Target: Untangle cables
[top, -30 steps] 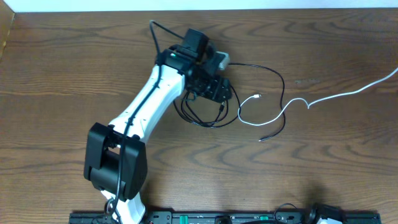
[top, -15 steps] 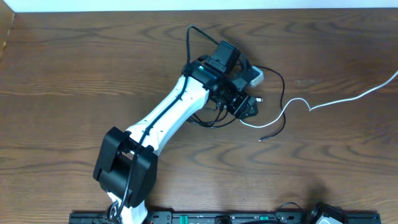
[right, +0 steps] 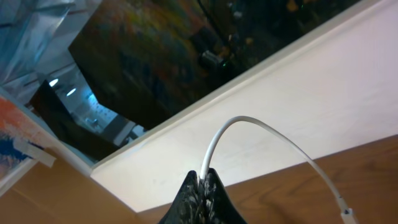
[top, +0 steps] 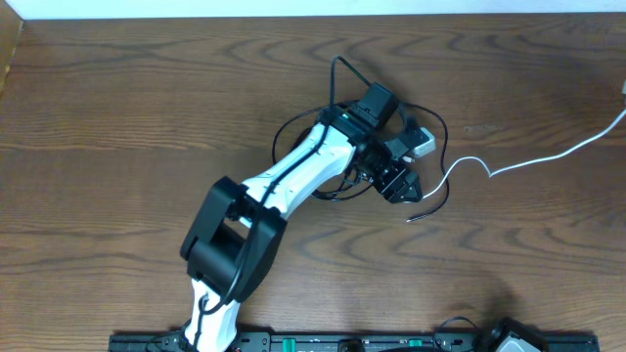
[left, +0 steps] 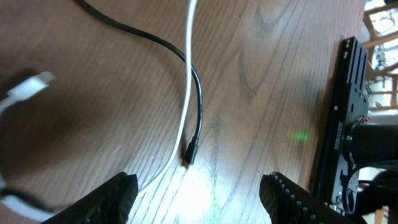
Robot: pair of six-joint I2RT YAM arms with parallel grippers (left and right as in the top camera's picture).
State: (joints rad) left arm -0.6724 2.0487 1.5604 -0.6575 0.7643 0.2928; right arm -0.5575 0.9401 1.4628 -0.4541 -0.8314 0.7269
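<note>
White cable (right: 241, 117) — in right gripper (right: 202, 184)

L arm (top: 293, 181) reaches fwd-right, L claw (left: 198, 180) spread wide, facing down; R claw (right: 202, 185) pinched tight on white cable (right: 261, 127).

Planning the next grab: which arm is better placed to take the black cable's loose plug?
Left. The left tool is open, and the plug of the black cable lies just ahead between its fingers. The right tool is shut on the white cable.
</note>
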